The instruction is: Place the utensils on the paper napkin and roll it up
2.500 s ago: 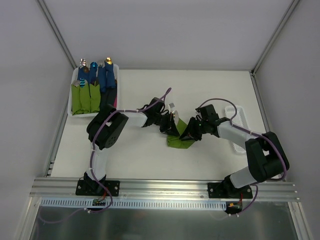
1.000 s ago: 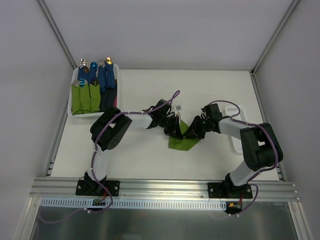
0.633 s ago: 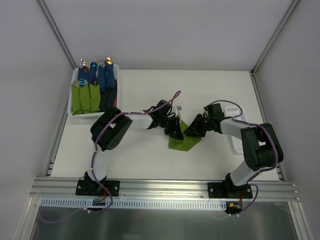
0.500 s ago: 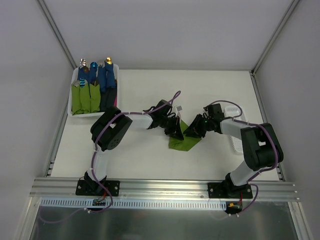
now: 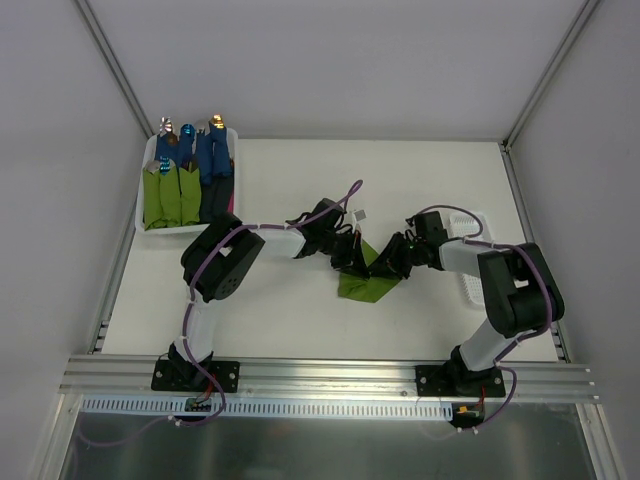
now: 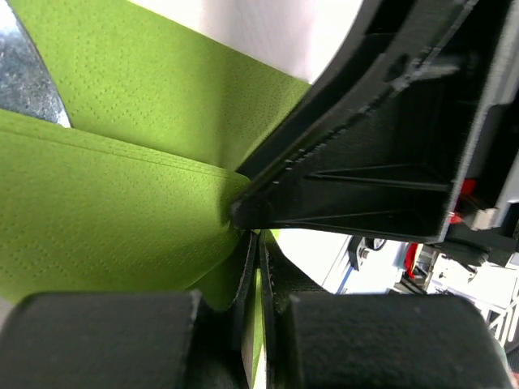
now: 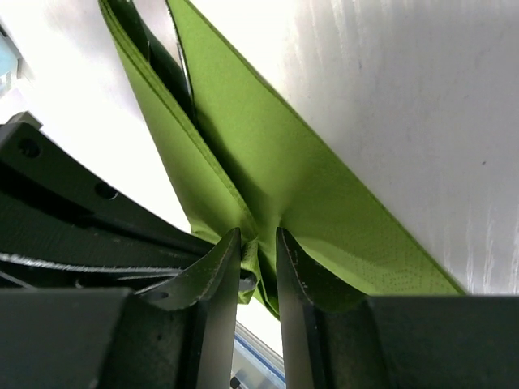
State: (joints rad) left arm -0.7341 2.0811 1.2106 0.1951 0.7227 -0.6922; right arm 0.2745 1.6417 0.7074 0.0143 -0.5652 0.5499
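Note:
The lime-green paper napkin (image 5: 366, 287) lies folded at the table's middle, its upper part lifted between both grippers. My left gripper (image 5: 349, 261) is shut on a thin edge of the napkin (image 6: 122, 211), which runs between the pads (image 6: 258, 243). My right gripper (image 5: 389, 264) faces it from the right, and its jaws (image 7: 258, 239) are slightly open around a bunched fold of the napkin (image 7: 268, 146). A silver utensil head (image 6: 24, 73) pokes out of the fold in the left wrist view. A thin silver edge shows inside the fold in the right wrist view.
A white tray (image 5: 140, 215) at the back left holds several rolled green and blue bundles (image 5: 185, 180). A second white tray (image 5: 478, 225) lies at the right, under the right forearm. Metal frame posts rise at both back corners.
The left gripper has kept its hold at the napkin, and the right is still slightly open there. The right wrist has edged slightly left toward the left gripper, and the napkin has barely moved.

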